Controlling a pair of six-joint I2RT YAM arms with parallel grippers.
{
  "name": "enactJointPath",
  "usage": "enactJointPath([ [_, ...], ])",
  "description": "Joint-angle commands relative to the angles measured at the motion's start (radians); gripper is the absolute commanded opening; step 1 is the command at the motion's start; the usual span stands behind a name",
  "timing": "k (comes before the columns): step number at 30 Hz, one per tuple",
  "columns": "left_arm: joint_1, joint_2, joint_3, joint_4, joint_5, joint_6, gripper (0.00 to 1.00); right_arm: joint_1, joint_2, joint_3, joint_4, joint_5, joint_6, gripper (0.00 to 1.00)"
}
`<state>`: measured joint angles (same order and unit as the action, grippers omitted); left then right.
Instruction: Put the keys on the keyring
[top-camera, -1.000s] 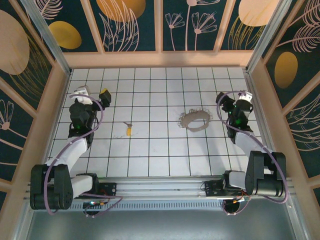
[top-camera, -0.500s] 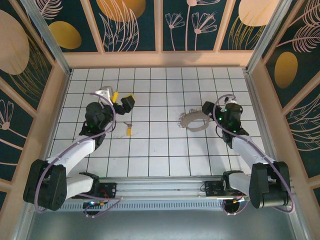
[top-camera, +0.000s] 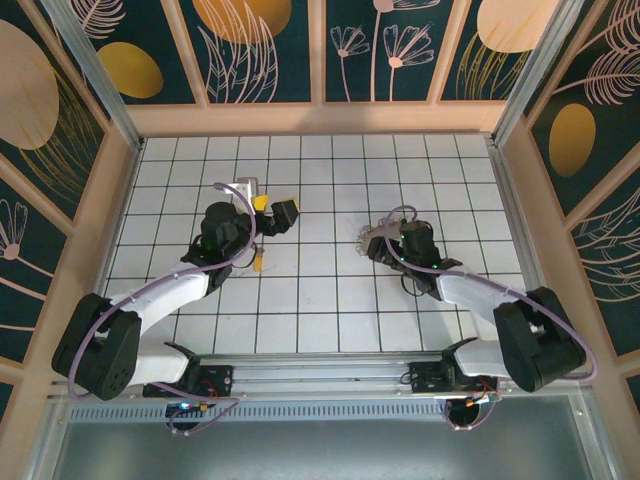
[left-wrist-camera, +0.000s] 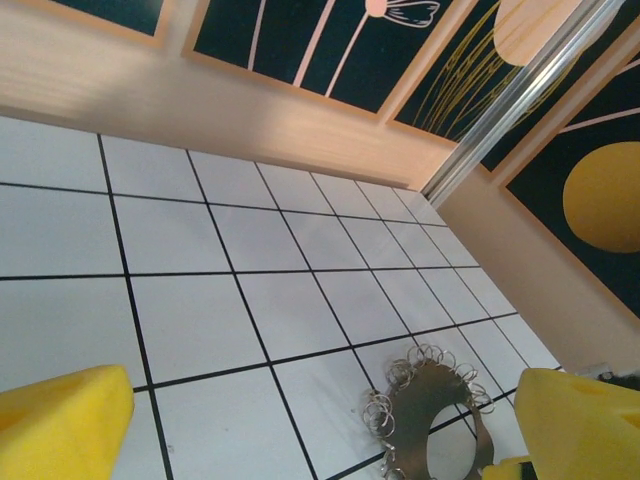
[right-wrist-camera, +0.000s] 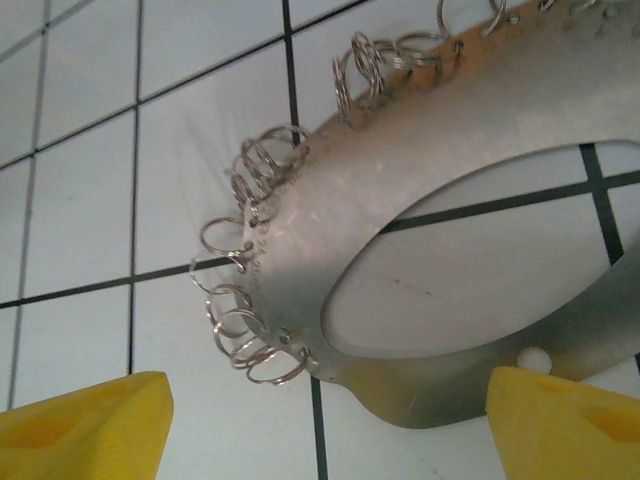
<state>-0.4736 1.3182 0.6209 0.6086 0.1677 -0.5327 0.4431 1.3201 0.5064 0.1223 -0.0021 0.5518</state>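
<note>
The key (top-camera: 258, 262), tiny with a yellow head, lies flat on the white tiles just in front of my left arm's wrist. My left gripper (top-camera: 276, 210) hovers behind and right of it, open and empty, its yellow fingertips (left-wrist-camera: 62, 425) wide apart (left-wrist-camera: 320, 440). The keyring (right-wrist-camera: 400, 200) is a flat silvery band with several small wire rings along its rim; it lies right of centre (top-camera: 368, 235) and also sits low in the left wrist view (left-wrist-camera: 440, 410). My right gripper (right-wrist-camera: 325, 430) is open, its jaws straddling the keyring's near rim, low over it (top-camera: 382, 246).
The tiled floor (top-camera: 320, 300) is boxed in by low wooden walls (top-camera: 320, 118) on three sides, with a metal rail (top-camera: 330, 375) at the near edge. The right arm's link (top-camera: 470, 290) stretches diagonally across the right half.
Both arms swung in from the sides toward the middle. The left gripper moved right to just behind the key. The right gripper travelled left onto the keyring and its jaws narrowed a little.
</note>
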Motion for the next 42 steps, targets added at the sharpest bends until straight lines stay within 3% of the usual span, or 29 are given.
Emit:
enactJointPath([
  [1, -0.003, 0.008, -0.022, 0.037, 0.024, -0.032, 0.97, 0.013, 0.059, 0.054, -0.011, 0.069, 0.031, 0.82],
  [16, -0.003, -0.069, -0.061, -0.029, -0.005, 0.007, 0.99, 0.098, 0.3, 0.198, -0.002, 0.104, 0.025, 0.82],
  [30, -0.003, -0.106, -0.052, -0.068, -0.02, -0.045, 0.99, 0.295, 0.491, 0.394, -0.062, 0.122, 0.049, 0.82],
  [37, -0.003, -0.163, -0.07, -0.076, -0.06, -0.075, 0.99, 0.342, 0.497, 0.475, -0.092, 0.112, 0.05, 0.83],
  [42, -0.003, -0.25, -0.123, -0.046, -0.169, -0.133, 0.99, 0.34, 0.444, 0.479, -0.115, 0.162, 0.048, 0.84],
])
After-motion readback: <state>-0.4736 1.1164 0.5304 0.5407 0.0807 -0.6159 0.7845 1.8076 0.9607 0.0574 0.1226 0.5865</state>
